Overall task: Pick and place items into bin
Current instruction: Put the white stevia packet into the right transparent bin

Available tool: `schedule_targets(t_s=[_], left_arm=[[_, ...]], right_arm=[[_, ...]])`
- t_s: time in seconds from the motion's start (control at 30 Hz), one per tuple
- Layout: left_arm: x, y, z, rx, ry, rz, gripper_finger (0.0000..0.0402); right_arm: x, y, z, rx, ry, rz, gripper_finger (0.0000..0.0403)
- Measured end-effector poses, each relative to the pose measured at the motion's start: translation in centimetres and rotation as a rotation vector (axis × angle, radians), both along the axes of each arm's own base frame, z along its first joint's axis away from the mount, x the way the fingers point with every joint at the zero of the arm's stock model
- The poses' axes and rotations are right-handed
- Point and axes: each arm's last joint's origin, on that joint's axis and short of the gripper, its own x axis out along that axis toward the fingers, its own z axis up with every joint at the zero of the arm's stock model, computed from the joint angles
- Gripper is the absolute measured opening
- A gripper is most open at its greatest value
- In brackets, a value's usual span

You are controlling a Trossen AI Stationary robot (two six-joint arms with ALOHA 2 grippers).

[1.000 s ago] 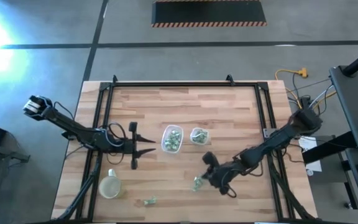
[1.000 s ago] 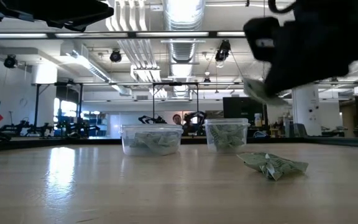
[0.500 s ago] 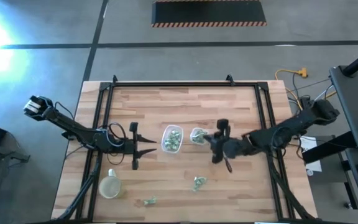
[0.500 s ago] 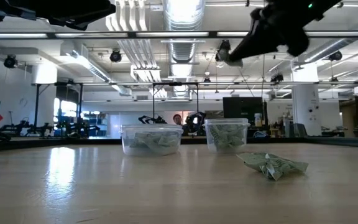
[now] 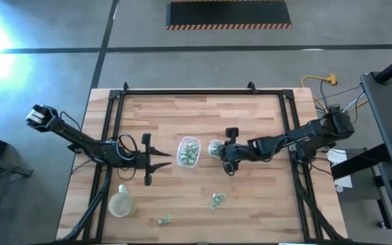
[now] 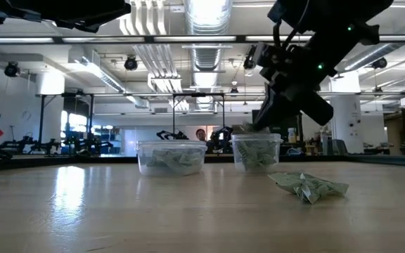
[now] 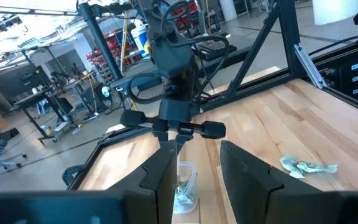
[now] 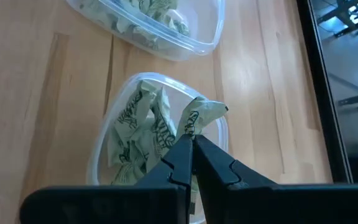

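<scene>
The items are small pale-green and white crinkly wrapped pieces. Many of them fill two clear containers, a larger one (image 5: 188, 151) (image 6: 171, 156) and a smaller one (image 5: 215, 148) (image 6: 256, 152) (image 8: 160, 134). Loose pieces lie nearer the table's near edge (image 5: 216, 199) (image 6: 308, 186) (image 5: 163, 219). My right gripper (image 5: 224, 151) (image 6: 260, 126) (image 8: 188, 142) hangs just above the smaller container, shut on one piece. My left gripper (image 5: 163, 162) (image 7: 197, 149) waits open, left of the larger container. My right gripper pinches one wrapped piece (image 8: 201, 115) between its two fingertips, which hold it by one end. The fingers come from above, slanting down. The piece is lifted clear and sits over the pieces in the smaller container, just above its rim.
A round clear lid or cup (image 5: 120, 204) sits near the table's left near corner. A black frame (image 5: 182, 93) runs round the tabletop. The larger container (image 8: 148, 22) stands close beside the smaller one. Bare wood lies toward the far edge.
My right gripper has risen from beside the loose piece near the near edge. It carried a wrapped piece toward the far side and left, then came down over the smaller container. It has stayed shut. The left arm has kept still.
</scene>
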Motion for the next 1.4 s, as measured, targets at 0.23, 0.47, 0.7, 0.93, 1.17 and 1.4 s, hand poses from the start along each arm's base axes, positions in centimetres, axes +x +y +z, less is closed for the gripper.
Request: schedule_targets(t_s=[0.23, 0.47, 0.7, 0.93, 1.17, 1.4], left_arm=[[0.00, 0.00, 0.00, 0.000, 0.000, 0.000, 0.0107], [-0.01, 0.01, -0.05, 0.001, 0.001, 0.000, 0.0107], [-0.04, 0.03, -0.17, 0.003, 0.005, 0.001, 0.0107], [-0.06, 0.04, -0.22, 0.004, 0.006, 0.001, 0.0107], [-0.06, 0.04, -0.24, 0.004, 0.007, 0.001, 0.0107], [-0.06, 0.04, -0.25, 0.004, 0.007, 0.001, 0.0107]], right_arm=[[0.08, 0.01, 0.16, 0.040, -0.024, -0.024, 0.0009], [0.32, -0.17, -0.35, 0.101, -0.008, 0.003, 0.0009], [0.40, -0.18, -0.45, 0.129, -0.007, 0.018, 0.0009], [0.42, -0.18, -0.45, 0.156, -0.013, 0.010, 0.0009], [0.28, -0.20, -0.64, 0.167, -0.013, -0.005, 0.0046], [0.25, -0.37, -0.36, 0.101, -0.021, -0.027, 0.0108]])
